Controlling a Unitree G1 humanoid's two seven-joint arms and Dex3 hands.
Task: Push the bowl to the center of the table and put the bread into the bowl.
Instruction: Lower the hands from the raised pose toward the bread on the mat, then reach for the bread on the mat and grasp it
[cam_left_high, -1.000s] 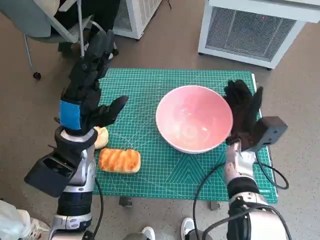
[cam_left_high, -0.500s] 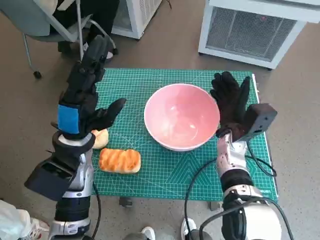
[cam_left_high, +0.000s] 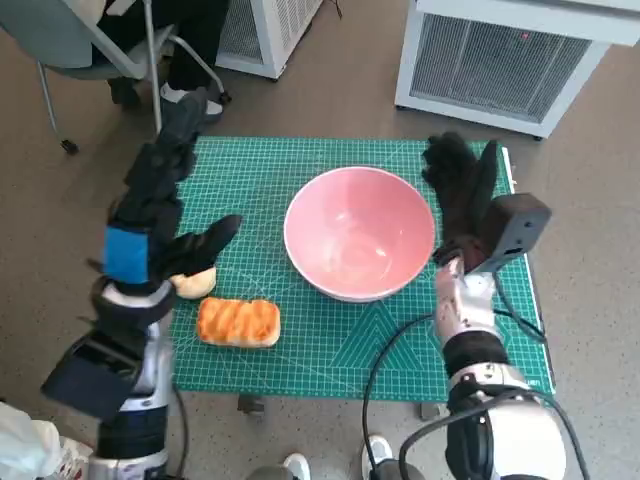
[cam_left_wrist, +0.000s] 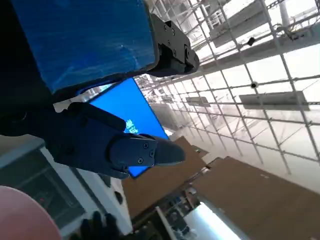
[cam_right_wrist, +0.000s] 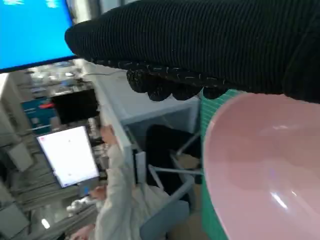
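Two hands: both raised over the table, neither holding anything.
Left hand (cam_left_high: 155, 215): blue-taped back up, black fingers spread and stretched toward the far left edge of the mat, thumb sticking out toward the bowl; released, nothing in it. Hangs above the pale bun, apart from the bread.
Left hand, wrist view (cam_left_wrist: 95, 100): blue tape and dark fingers against ceiling beams and a blue screen; fingers apart, nothing between them.
Right hand (cam_left_high: 462, 195): black glove, fingers upright and apart, palm side set against the right outer wall of the bowl; grasps nothing.
Right hand, wrist view (cam_right_wrist: 210, 45): glove as a dark band just beside the pink rim; whether it truly touches the rim, can't tell here.
Bowl (cam_left_high: 360, 233): pink, upright, nothing inside; sits on the mat a bit right of middle. Also seen in the right wrist view (cam_right_wrist: 265, 170).
Bread (cam_left_high: 238, 322): golden ridged loaf, lying on the mat near its front left, well apart from the bowl.
Bun (cam_left_high: 195, 283): small pale roll, just beside the bread on its far left side, partly hidden by the left hand.
Mat (cam_left_high: 300, 350): green gridded cutting mat covering the tabletop.
Background: white cabinet with a vent grille (cam_left_high: 500, 60) beyond the table; chair (cam_left_high: 95, 45) at far left; a person at a desk (cam_right_wrist: 120, 200) in the right wrist view.
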